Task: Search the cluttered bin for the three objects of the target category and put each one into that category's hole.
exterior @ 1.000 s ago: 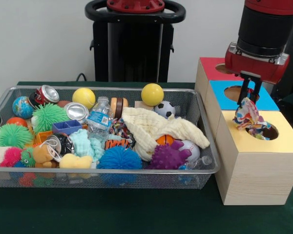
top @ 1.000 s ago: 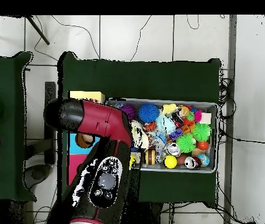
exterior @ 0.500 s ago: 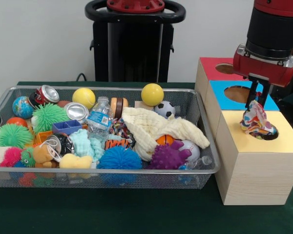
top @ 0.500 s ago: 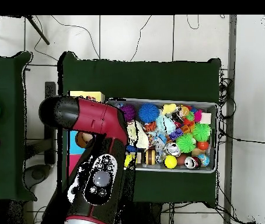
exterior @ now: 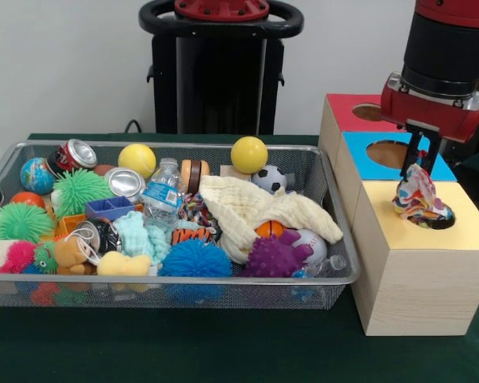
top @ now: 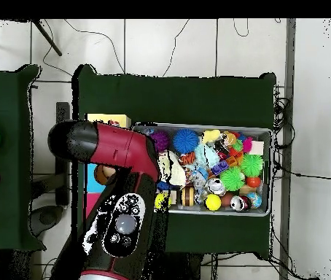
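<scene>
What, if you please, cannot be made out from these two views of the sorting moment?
- Overhead view: the arm covers the gripper, the multicoloured cloth and most of the boxes.
- Front view: the cloth hides the gripper's tips and the yellow box's hole depth.
- Front view: the cream cloth covers bin items beneath.

Gripper (exterior: 421, 163) vertical, pointing down.

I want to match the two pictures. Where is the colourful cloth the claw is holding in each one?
Front view: the colourful cloth hangs from the claw, its bottom in the yellow box's hole, at the right.
Overhead view: not visible; the red arm covers that spot, left of the bin.
Shared landmark: the yellow box, beside the wire bin in both.
</scene>
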`<state>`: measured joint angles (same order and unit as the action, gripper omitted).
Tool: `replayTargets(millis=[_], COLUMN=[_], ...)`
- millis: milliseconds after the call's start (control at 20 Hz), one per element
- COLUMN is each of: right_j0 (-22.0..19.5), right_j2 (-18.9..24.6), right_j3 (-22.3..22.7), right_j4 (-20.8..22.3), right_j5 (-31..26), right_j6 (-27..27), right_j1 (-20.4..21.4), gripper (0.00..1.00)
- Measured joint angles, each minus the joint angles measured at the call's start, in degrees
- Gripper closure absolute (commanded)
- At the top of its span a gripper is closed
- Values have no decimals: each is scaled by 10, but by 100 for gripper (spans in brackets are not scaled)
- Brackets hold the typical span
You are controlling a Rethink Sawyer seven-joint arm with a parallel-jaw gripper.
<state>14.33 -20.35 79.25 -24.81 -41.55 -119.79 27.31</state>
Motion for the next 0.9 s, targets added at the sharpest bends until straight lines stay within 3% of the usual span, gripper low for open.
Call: replayTargets(millis=[900], right_j0=[20], right_j2=[0], right_j3=[0], right_j4=[-9], right_j5=[52], right_j6=[0], right_j1=[-19], gripper=[100])
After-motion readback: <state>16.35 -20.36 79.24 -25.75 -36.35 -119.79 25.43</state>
